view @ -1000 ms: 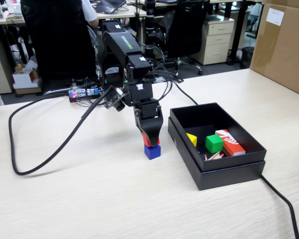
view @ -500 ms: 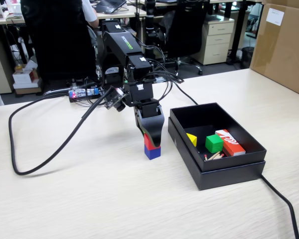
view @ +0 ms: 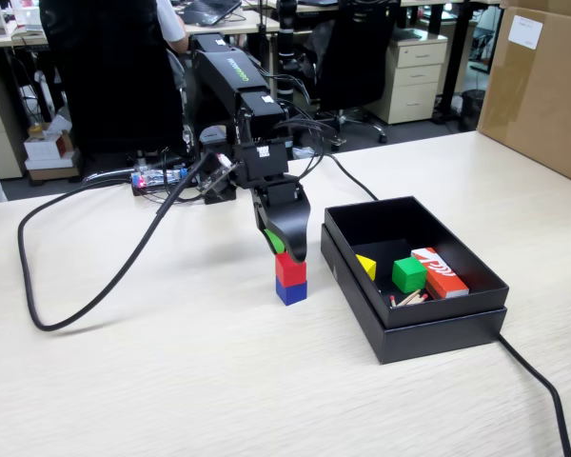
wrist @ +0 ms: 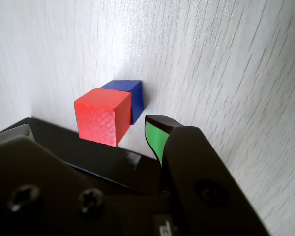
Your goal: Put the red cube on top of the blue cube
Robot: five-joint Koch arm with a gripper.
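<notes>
The red cube [view: 290, 269] rests on top of the blue cube [view: 291, 291] on the pale wooden table, just left of the black box in the fixed view. My gripper [view: 285, 249] hangs directly above the stack, tips just over the red cube's top, apart from it. In the wrist view the red cube [wrist: 101, 115] covers most of the blue cube [wrist: 133, 93], and both lie beyond the tips. My gripper [wrist: 86, 130] is open, its green-padded fingers [wrist: 155, 137] spread wider than the cube with nothing between them.
An open black box [view: 438, 319] to the right holds a green cube [view: 408, 274], a yellow piece [view: 365, 267] and a red-orange box [view: 440, 271]. A black cable [view: 95, 295] loops across the table on the left. A cardboard box [view: 542, 86] stands at the far right.
The gripper was shut on the red cube over the blue one. It has since opened, let the red cube go on the blue cube, and lifted a little.
</notes>
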